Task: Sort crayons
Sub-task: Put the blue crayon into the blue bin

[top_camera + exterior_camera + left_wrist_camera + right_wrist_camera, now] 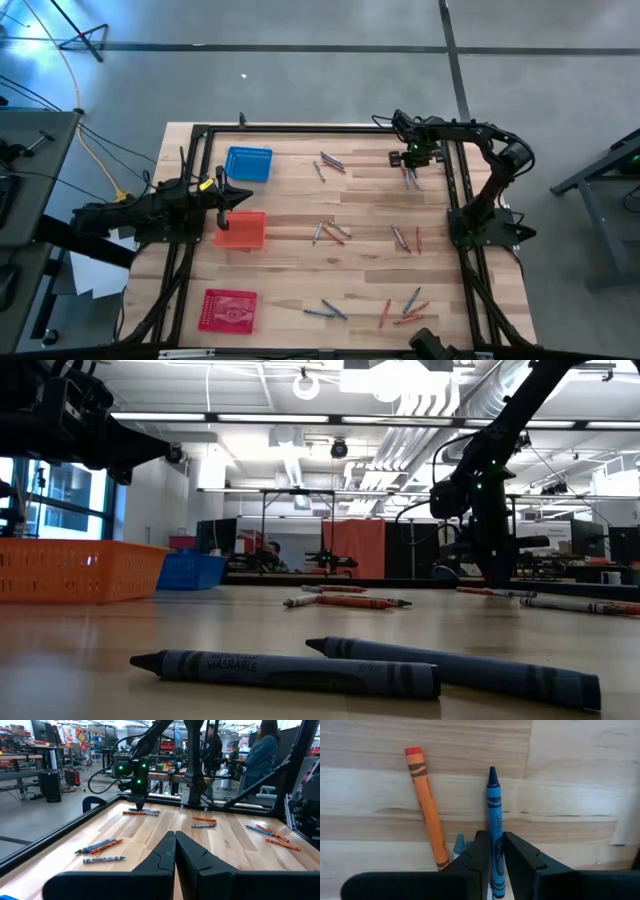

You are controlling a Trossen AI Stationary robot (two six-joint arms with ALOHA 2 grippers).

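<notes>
Several crayons lie scattered in small groups on the wooden table (300, 200). My right gripper (495, 851) stands at the table's far right, pointing down, part open around a blue crayon (493, 805). An orange crayon (426, 807) and a light-blue crayon's tip (459, 841) lie right beside it. The same gripper (411, 168) shows in the high view over that group. My left gripper (175, 840) waits shut and level at the table's left edge, near the orange basket (241, 230), touching nothing. My right gripper straddles the blue crayon with its two fingers, on the wrapped barrel (495, 862) toward the blunt end. The fingers come from above, one on each long side. The crayon lies flat on the table, its tip (492, 774) pointing away from the fingers.
Three mesh baskets stand along the left side: blue (248, 164) far, orange in the middle, red (228, 309) near. Other crayons lie at the far middle (331, 163), the centre (330, 233), centre right (403, 238) and the near edge (405, 308). A black frame (300, 128) rims the table.
</notes>
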